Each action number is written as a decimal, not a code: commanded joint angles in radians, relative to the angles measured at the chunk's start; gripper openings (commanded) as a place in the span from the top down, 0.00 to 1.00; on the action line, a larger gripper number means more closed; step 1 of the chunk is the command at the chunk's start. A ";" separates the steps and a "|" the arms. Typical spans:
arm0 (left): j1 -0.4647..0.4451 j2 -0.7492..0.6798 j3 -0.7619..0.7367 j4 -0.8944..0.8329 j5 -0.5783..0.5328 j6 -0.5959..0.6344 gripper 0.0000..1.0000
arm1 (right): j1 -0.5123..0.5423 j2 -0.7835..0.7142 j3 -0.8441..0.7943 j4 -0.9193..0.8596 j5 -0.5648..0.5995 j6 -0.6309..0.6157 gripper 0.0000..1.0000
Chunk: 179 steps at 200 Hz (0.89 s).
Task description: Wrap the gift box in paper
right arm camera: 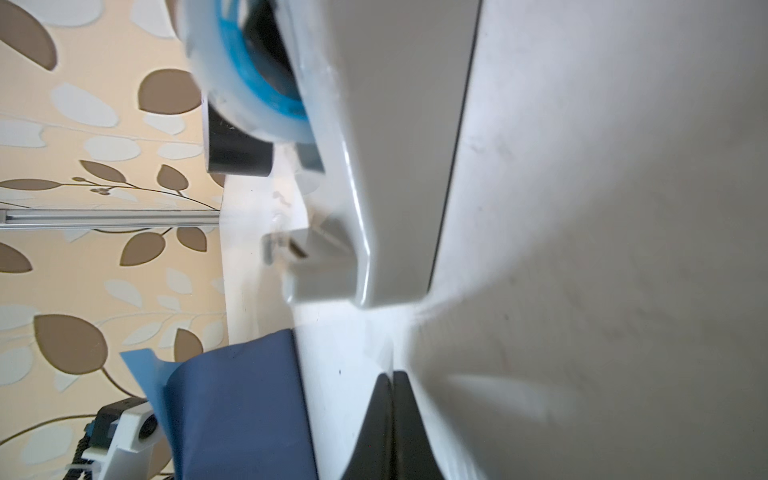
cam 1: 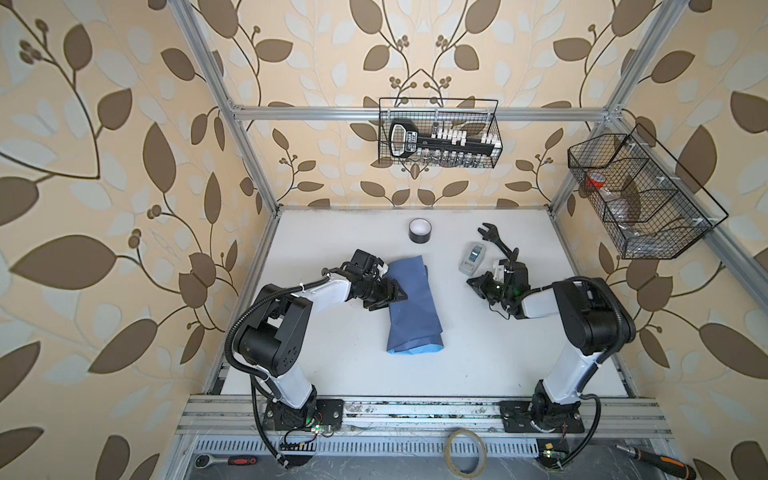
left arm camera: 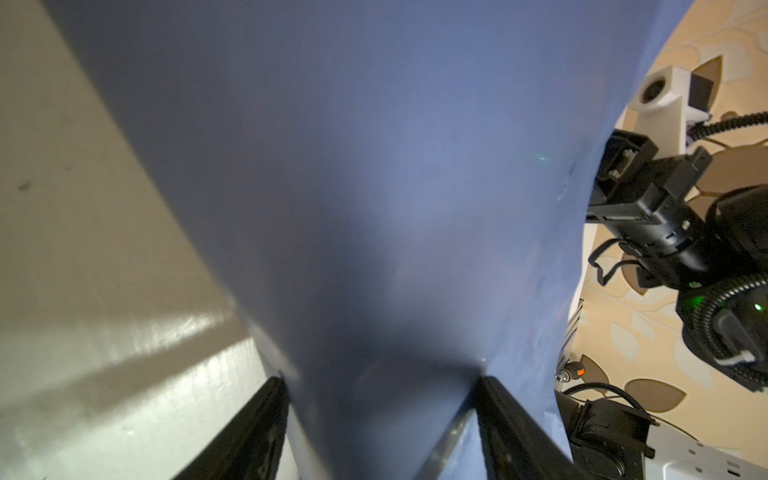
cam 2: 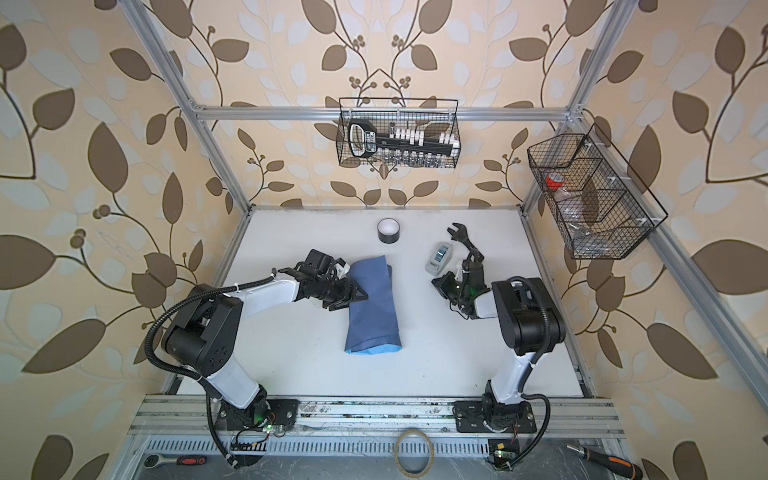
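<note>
Folding stage, top views: the paper [cam 1: 411, 307] lies mid-table [cam 1: 332, 365] as one slate-blue bundle with a sky-blue near edge. The gift box is hidden, judged inside. One black tape roll [cam 1: 419, 230], one grey tape dispenser.
Left wrist: left gripper [left arm camera: 380, 379] spread wide, fingers [left arm camera: 511, 415] pinching the bundle. The sheet is thin, soft and creasable, so grip through to the stiff box.
Right wrist: right gripper [right arm camera: 392, 376] pressed together, holding a small piece of clear tape, beside the tape dispenser.
</note>
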 commanded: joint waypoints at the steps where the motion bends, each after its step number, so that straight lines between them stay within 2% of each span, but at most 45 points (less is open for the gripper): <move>1: 0.006 0.044 -0.026 -0.063 -0.120 0.042 0.29 | 0.007 -0.140 -0.063 -0.008 -0.004 -0.010 1.00; 24: 0.006 0.048 -0.025 -0.063 -0.121 0.042 0.29 | 0.067 -0.311 -0.134 0.024 0.049 0.015 1.00; 36: 0.006 0.049 -0.025 -0.063 -0.120 0.042 0.29 | 0.122 -0.385 -0.160 0.025 0.118 0.038 1.00; 74: 0.006 0.049 -0.026 -0.062 -0.123 0.041 0.29 | 0.409 -0.528 -0.156 -0.010 0.492 0.097 1.00; 104: 0.006 0.049 -0.027 -0.061 -0.123 0.039 0.29 | 0.589 -0.477 -0.113 0.029 0.725 0.123 1.00; 139: 0.006 0.050 -0.028 -0.061 -0.123 0.040 0.29 | 0.675 -0.352 -0.059 0.083 0.786 0.154 1.00; 179: 0.006 0.052 -0.027 -0.062 -0.123 0.041 0.29 | 0.713 -0.277 -0.026 0.076 0.827 0.156 1.00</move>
